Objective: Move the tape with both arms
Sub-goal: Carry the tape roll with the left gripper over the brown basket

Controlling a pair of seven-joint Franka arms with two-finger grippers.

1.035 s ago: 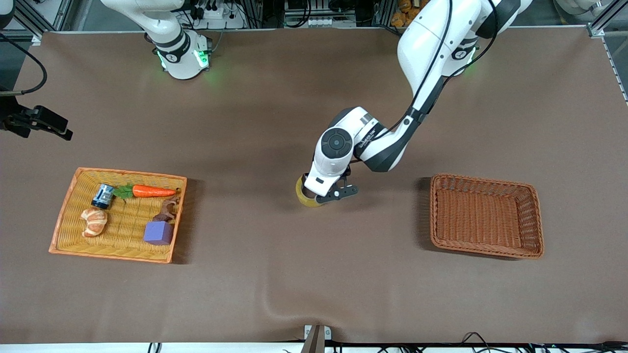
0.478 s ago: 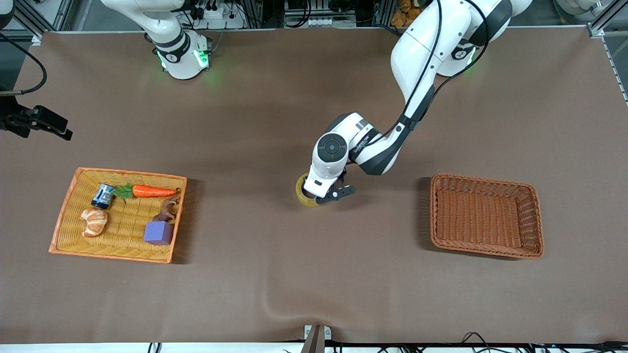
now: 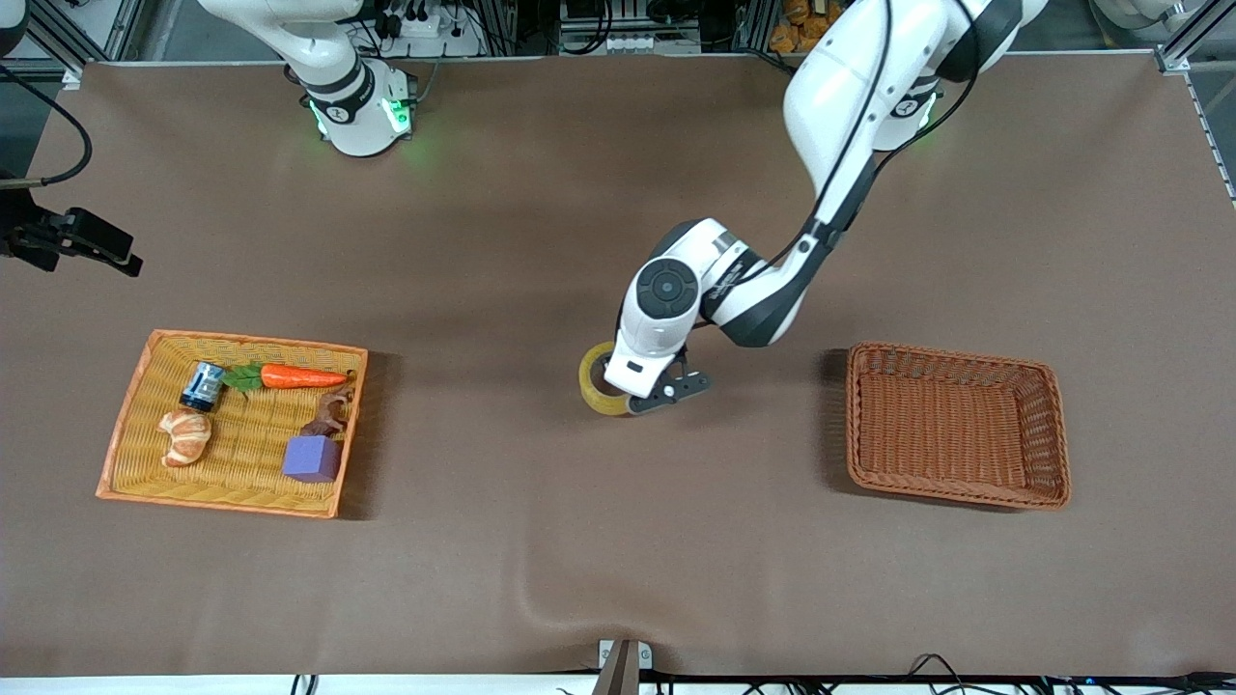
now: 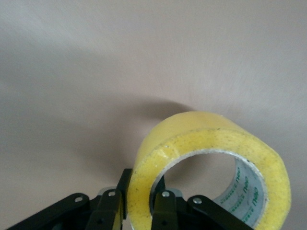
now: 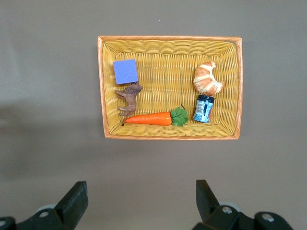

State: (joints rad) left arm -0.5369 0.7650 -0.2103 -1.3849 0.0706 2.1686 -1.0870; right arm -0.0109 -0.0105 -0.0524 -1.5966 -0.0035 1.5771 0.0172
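Surface: brown table cover (image 3: 541, 541), bare around the middle where the work is.
Left gripper (image 3: 645, 394): low over mid-table, clamped on the tape (image 3: 601, 378); fingers (image 4: 162, 211) pinch one wall of the ring, one inside the core, one outside.
Tape: lying roughly flat in that grip, held by the wall probably so the ring hangs free for release.
Brown basket (image 3: 1054, 425): well apart from the left gripper, toward the left arm's end; likely the drop place.
Right gripper (image 5: 139, 203): jaws spread, holding nothing, hovering above the yellow basket (image 5: 106, 86); arm waits.
Yellow basket contents: carrot (image 5: 147, 118), croissant (image 5: 207, 78), jar (image 5: 203, 108), purple block (image 5: 125, 72), brown animal figure (image 5: 128, 98).
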